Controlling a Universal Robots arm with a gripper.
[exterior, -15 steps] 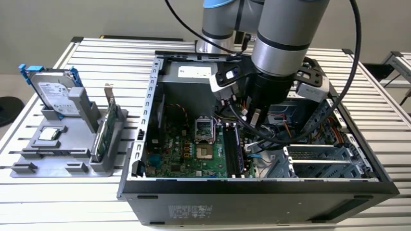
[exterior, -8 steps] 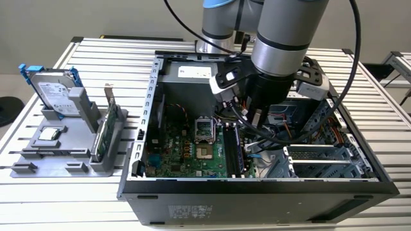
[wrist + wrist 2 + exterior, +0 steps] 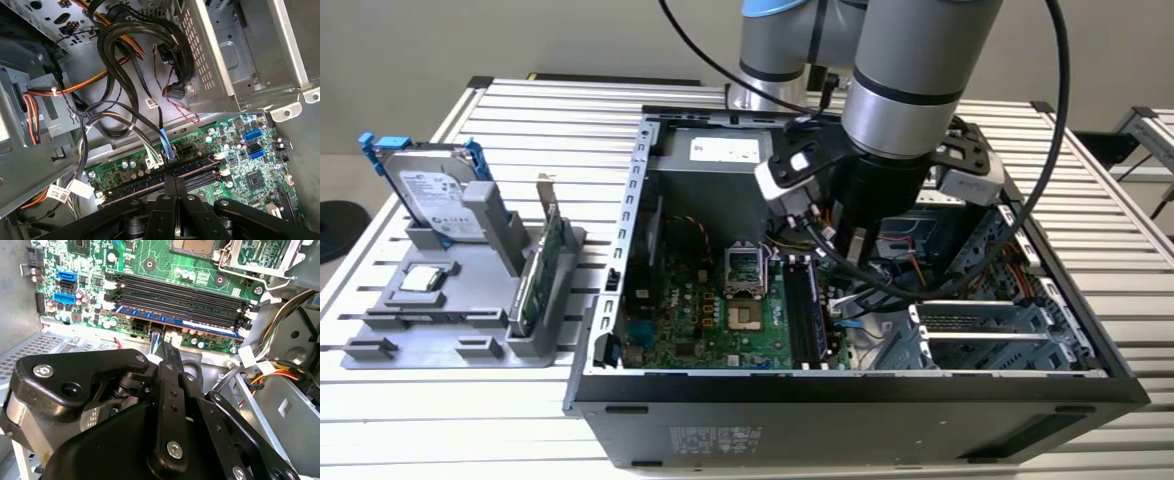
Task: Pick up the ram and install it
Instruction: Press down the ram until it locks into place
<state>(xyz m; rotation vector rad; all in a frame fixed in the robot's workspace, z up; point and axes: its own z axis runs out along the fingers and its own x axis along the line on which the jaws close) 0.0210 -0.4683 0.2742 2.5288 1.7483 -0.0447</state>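
Note:
The ram [image 3: 200, 323] is a long blue stick lying along the outermost memory slot of the green motherboard [image 3: 90, 270], beside several empty black slots. My gripper [image 3: 159, 335] reaches down just beside the ram, with its fingers drawn together. In the first wrist view the ram [image 3: 150, 181] runs across just beyond my gripper [image 3: 175, 181]. In the exterior view my gripper [image 3: 851, 262] is deep inside the open computer case [image 3: 854, 395], beside the memory slots.
Bundles of black, orange and white cables [image 3: 125, 60] hang close beside the gripper, and a metal drive cage [image 3: 240, 55] stands near. Outside the case a grey fixture [image 3: 454, 345] holds a hard drive [image 3: 434, 190] and a green card [image 3: 550, 262].

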